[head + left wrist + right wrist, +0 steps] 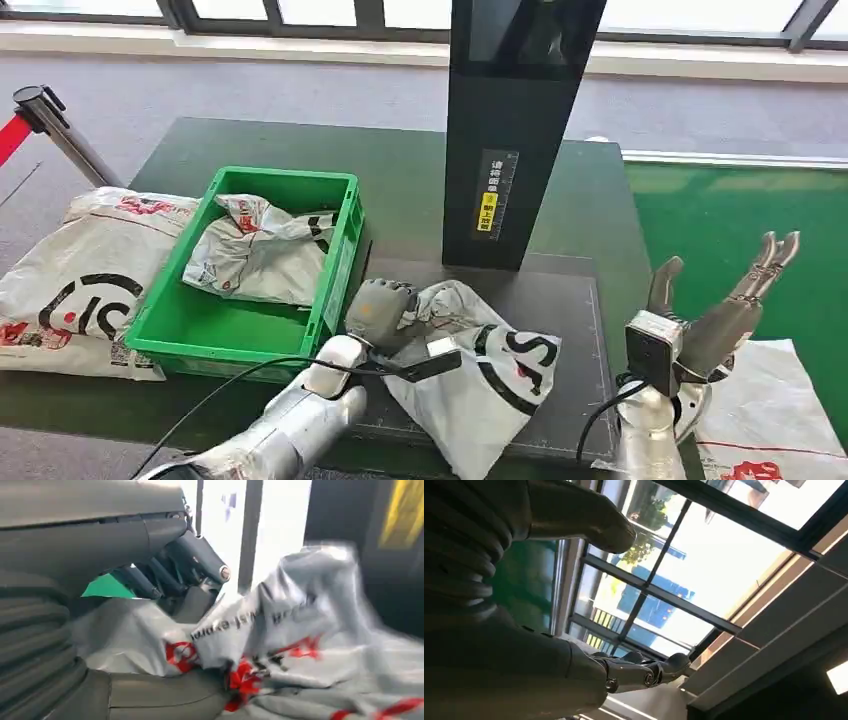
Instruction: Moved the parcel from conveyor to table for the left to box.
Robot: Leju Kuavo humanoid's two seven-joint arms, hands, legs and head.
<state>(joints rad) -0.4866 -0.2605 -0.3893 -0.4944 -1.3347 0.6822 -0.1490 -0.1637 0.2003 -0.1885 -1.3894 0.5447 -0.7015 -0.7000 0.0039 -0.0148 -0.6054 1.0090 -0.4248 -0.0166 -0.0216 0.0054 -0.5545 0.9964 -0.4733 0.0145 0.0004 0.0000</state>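
Left hand point(381, 312) sits closed on the upper end of a grey parcel point(480, 385), as I see it from the head view. That parcel hangs crumpled over the dark mat point(575, 330) on the table point(400, 170), just beside the green bin point(340, 275). Its far end touches the hand, and its near end hangs toward the table's front edge. Inside the bin rests another grey bag point(255, 255). A large white sack point(85, 280) lies on the table left of the bin, touching its wall. A tall black column point(515, 130) stands upright behind the mat. The right hand point(715, 315) is raised over the table's right edge, fingers spread apart and holding nothing. Another white bag point(770, 415) lies beneath it, on the green conveyor point(740, 220).

From the left wrist camera, the left hand point(170, 565) has its dark fingers point(202, 557) pressed down into the wrinkled parcel point(300, 630), which carries red marks and black print. The thumb lies along the parcel's other side, so the plastic is pinched between them.

From the right wrist camera, the right hand point(589, 595) points up toward windows point(704, 570) and ceiling, thumb and fingers point(649, 670) well apart, nothing between them.
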